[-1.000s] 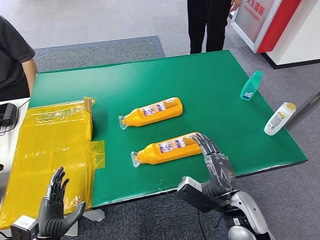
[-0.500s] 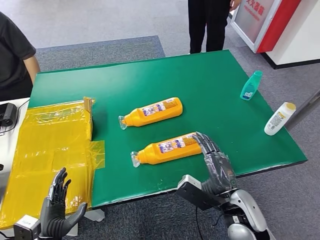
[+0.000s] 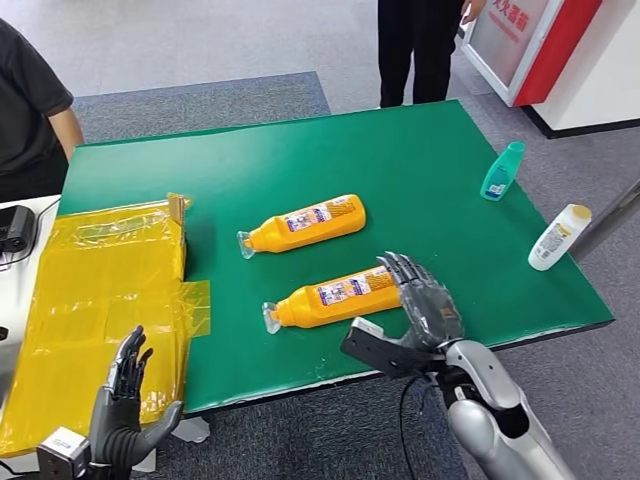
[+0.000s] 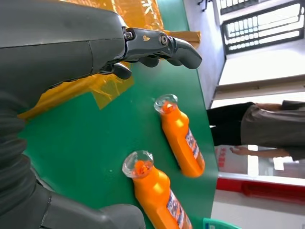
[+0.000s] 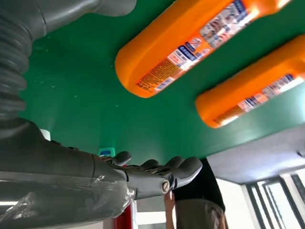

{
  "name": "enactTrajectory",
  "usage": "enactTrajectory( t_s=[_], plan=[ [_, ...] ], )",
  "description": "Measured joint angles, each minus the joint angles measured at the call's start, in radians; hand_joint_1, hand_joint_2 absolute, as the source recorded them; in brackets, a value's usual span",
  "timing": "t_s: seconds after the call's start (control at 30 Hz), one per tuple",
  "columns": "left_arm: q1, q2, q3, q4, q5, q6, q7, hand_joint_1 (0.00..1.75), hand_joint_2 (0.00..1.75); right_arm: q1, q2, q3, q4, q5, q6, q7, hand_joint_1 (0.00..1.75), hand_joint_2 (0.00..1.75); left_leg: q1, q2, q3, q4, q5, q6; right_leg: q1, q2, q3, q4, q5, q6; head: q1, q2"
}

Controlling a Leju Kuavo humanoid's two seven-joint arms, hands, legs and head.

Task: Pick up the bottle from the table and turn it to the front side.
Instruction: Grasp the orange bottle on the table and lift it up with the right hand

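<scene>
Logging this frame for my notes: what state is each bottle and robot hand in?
Near orange bottle: lying flat, unheld.
Far orange bottle: lying flat.
Teal bottle: standing.
White bottle: standing at the table edge.
Right robot hand: open beside the near bottle's base.
Left robot hand: open, empty.

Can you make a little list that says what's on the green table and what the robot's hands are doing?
Table: green table
Near orange bottle: lying on its side
Far orange bottle: lying on its side
Teal bottle: standing near the right edge
White bottle: standing at the right edge
Right hand: open, at the near bottle's base end
Left hand: open, holding nothing
</scene>
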Motion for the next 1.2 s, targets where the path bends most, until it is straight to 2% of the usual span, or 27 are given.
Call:
enactTrajectory(
  t_s=[0.1,0.27,0.6,1.2],
  plan=[
    [-0.023,0.017,-0.033,0.017,0.001,0.013,-0.011,0.00,1.75,-0.082,-0.006,0.028,0.086,0.000,0.065,0.025,0.00,1.75,0.000,0.000,-0.001,0.000,0.002,-0.001,0.000,0.000,-0.001,0.000,0.002,-0.001,0.000,0.000],
    [-0.043,0.041,-0.074,0.041,0.013,0.033,-0.017,0.00,1.75,-0.168,-0.017,0.068,0.190,-0.016,0.075,0.035,0.00,1.75,0.000,0.000,-0.002,0.000,0.003,0.000,0.000,0.000,-0.003,0.000,0.002,-0.001,0.000,0.000],
    [-0.051,0.059,-0.099,0.064,0.020,0.042,-0.019,0.00,1.75,-0.199,-0.033,0.101,0.230,-0.024,0.077,0.047,0.00,1.75,0.000,0.000,-0.006,0.000,0.003,0.000,0.000,0.000,-0.006,0.000,0.002,-0.001,0.000,0.000],
    [-0.077,0.076,-0.128,0.097,0.020,0.048,-0.028,0.00,1.75,-0.319,-0.046,0.169,0.385,-0.032,0.150,0.068,0.00,1.75,0.000,0.000,-0.008,0.000,0.004,0.000,0.000,0.000,-0.008,0.001,0.004,0.000,0.000,0.000]
  ],
)
